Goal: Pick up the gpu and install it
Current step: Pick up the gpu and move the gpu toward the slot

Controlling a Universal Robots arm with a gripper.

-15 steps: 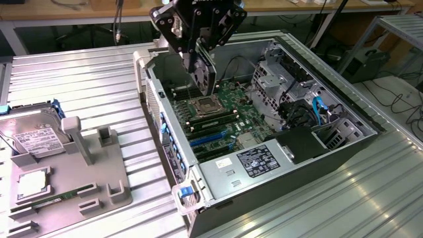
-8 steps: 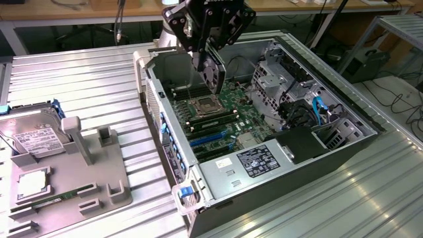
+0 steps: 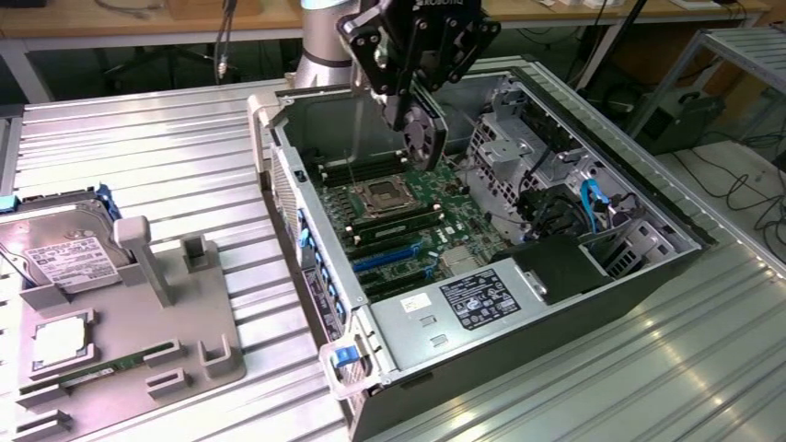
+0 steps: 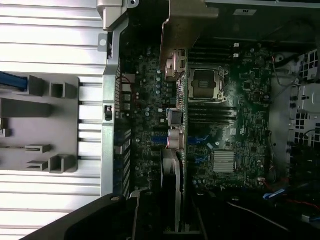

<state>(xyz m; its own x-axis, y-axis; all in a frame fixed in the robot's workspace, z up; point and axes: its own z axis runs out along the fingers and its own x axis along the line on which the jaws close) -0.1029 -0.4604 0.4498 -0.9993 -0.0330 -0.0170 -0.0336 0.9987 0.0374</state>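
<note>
Nearest my camera, the grey fixture (image 3: 184,322) carries the hard drive (image 3: 68,262). Beyond it, over the open computer case (image 3: 540,359), my gripper (image 3: 415,106) is partly closed around the gpu (image 3: 424,138). The card hangs upright above the motherboard (image 3: 418,221), seemingly clear of the blue slots (image 3: 387,258).

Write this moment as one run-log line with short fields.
gripper: shut on gpu | gpu: held upright over motherboard of open computer case | installed: not yet
</note>
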